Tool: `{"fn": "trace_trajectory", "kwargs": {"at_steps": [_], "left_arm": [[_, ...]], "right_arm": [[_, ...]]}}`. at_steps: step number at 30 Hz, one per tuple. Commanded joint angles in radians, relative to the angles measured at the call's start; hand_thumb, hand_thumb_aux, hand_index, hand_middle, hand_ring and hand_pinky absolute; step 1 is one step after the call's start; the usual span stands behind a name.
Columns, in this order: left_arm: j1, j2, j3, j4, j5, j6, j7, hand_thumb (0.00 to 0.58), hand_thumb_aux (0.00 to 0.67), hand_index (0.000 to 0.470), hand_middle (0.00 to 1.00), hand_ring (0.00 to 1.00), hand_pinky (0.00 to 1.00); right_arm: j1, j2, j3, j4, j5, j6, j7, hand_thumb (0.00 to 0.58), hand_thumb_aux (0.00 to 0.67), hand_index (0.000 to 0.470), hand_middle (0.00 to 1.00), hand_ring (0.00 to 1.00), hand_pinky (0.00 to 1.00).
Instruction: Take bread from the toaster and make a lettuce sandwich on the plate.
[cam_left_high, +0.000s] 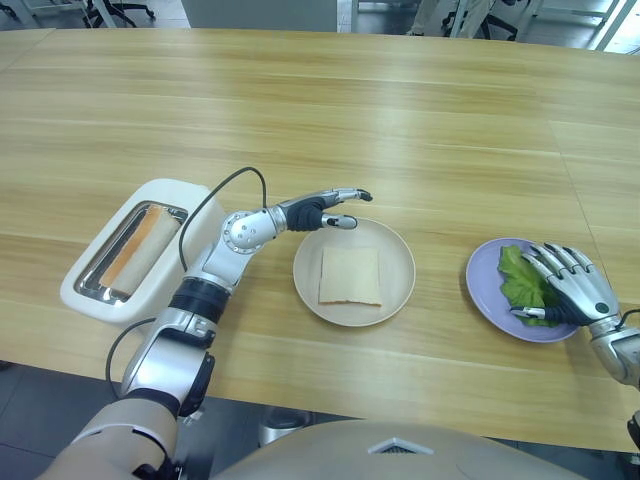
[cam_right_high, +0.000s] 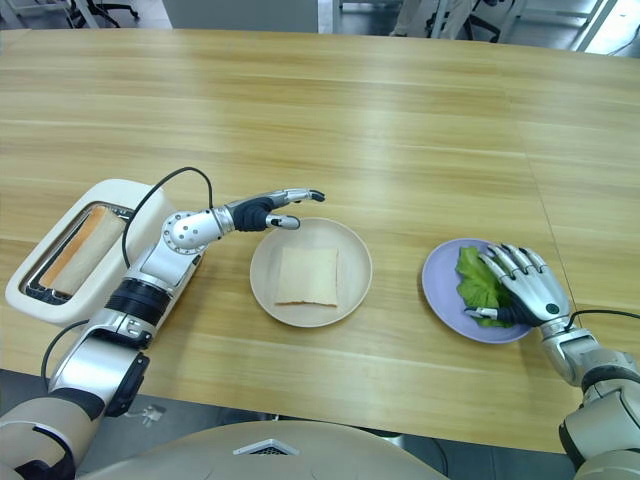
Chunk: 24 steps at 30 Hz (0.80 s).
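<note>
Left hand: your left hand (cam_left_high: 320, 210) hovers over the far-left rim of the tan plate (cam_left_high: 402, 262), stretched out nearly flat and holding nothing.
Right hand: your right hand (cam_left_high: 570, 285) lies over the near-right part of the purple plate (cam_left_high: 485, 268), on top of the lettuce (cam_left_high: 518, 282). It is open and does not have hold of the leaf.
Toaster: the white toaster (cam_left_high: 100, 305) stands at your left on the surface (cam_left_high: 400, 120), just beside the left forearm. One slice of bread (cam_left_high: 135, 250) sits in its slot.
Tan plate: it lies in the middle, in front of you, with one pale slice (cam_left_high: 350, 275) flat at its centre.
Lettuce: green leaves on the purple plate, to the right of the tan plate and apart from it.
</note>
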Motion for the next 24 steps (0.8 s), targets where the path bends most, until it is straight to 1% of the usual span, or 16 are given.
{"fn": "trace_trajectory", "kwargs": {"at_steps": [1,2,5,15,24], "left_arm": [[-0.003,0.008,0.002,0.007,0.009,0.001,0.006,0.0,0.0,0.0,0.0,0.0,0.0],[-0.004,0.006,0.005,0.011,0.003,0.0,0.007,0.0,0.0,0.0,0.0,0.0,0.0],[-0.005,0.003,0.015,0.01,-0.012,0.005,0.008,0.0,0.0,0.0,0.0,0.0,0.0],[-0.015,-0.008,0.021,0.023,-0.02,0.004,0.025,0.0,0.0,0.0,0.0,0.0,0.0],[-0.019,-0.006,0.024,0.033,-0.02,-0.004,0.037,0.0,0.0,0.0,0.0,0.0,0.0]], "right_arm": [[0.01,0.007,0.022,0.007,0.024,-0.014,0.007,0.572,0.591,0.406,0.0,0.0,0.0],[0.011,0.007,0.021,0.007,0.031,-0.025,0.011,0.58,0.67,0.46,0.0,0.0,0.0],[0.01,0.005,0.02,0.007,0.055,-0.052,0.015,0.58,0.67,0.46,0.0,0.0,0.0],[0.008,0.007,0.028,0.001,0.093,-0.089,0.013,0.58,0.67,0.46,0.0,0.0,0.0],[-0.003,0.007,0.031,-0.01,0.109,-0.098,-0.006,0.58,0.67,0.46,0.0,0.0,0.0]]}}
